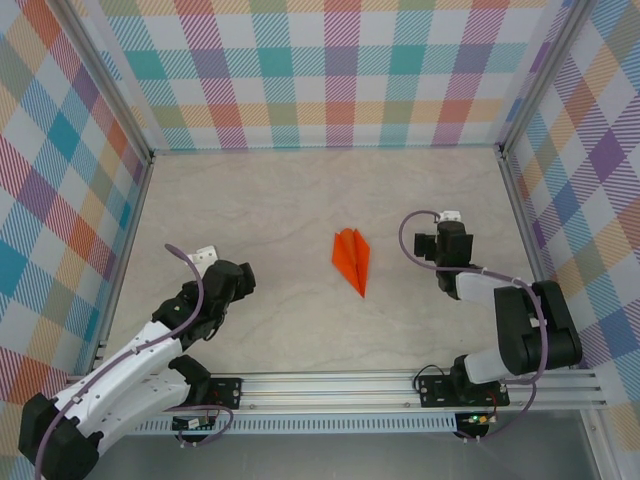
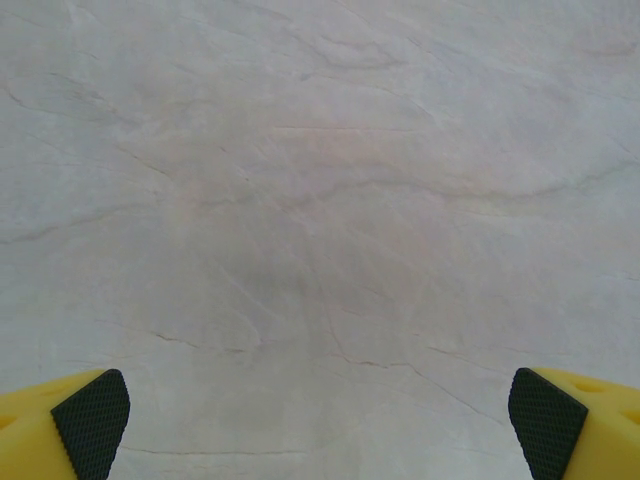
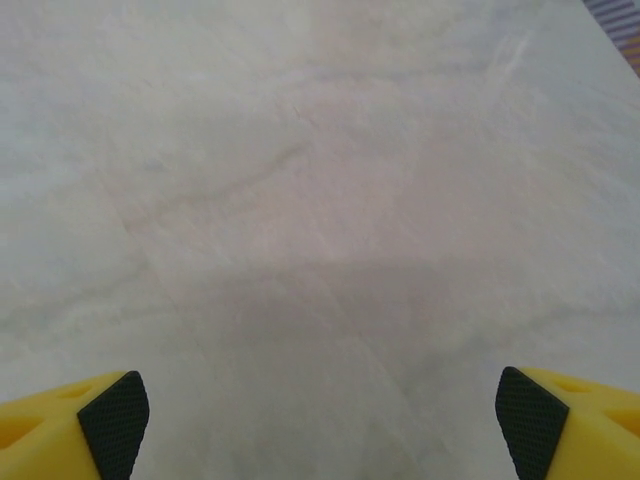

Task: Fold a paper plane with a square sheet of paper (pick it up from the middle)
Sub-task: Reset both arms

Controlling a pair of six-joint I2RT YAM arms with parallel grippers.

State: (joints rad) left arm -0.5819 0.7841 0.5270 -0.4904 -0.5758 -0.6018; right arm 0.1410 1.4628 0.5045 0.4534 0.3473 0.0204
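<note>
Left pincer (image 2: pixel 320 425), right pincer (image 3: pixel 322 422) gape, flanking paper plane (image 1: pixel 352 260) on table (image 1: pixel 250 200).

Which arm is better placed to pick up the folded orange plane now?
Right, probably: the right gripper sits open and closer to the paper plane than the left gripper, which is also open.

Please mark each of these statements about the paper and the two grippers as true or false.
1. The paper plane lies on the table, between the two grippers. True.
2. The left gripper holds the paper plane. False: its jaws stand wide open over bare table, apart from the plane.
3. The right gripper is open and holds nothing. True.
4. The orange paper is a flat, unfolded square. False: it is folded into a narrow, pointed dart.
</note>
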